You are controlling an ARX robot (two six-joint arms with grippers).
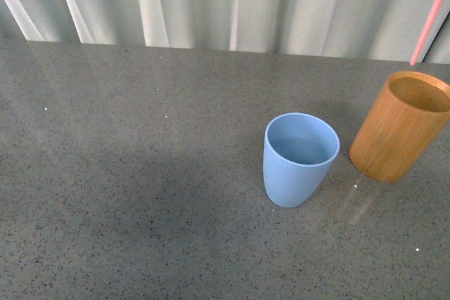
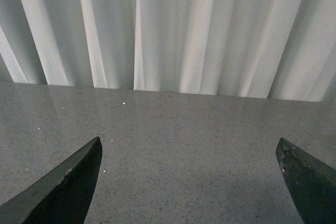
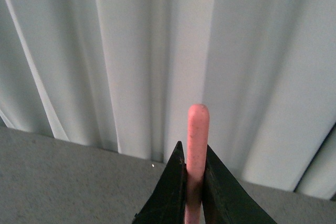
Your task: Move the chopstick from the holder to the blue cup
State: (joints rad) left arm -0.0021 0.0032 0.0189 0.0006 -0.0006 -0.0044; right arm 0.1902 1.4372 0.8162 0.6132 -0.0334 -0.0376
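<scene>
Right tool: clamping the chopstick, holding it tilted at upper right, lower end just over the holder; needing a leftward carry to the blue cup. Left tool: gaping wide, holding nothing.

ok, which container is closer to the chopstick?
The brown wooden holder at far right: the chopstick ends by its rim. The blue cup sits further left.

The left pincer gapes wide, while the right pincer is clamped on the chopstick.
</scene>
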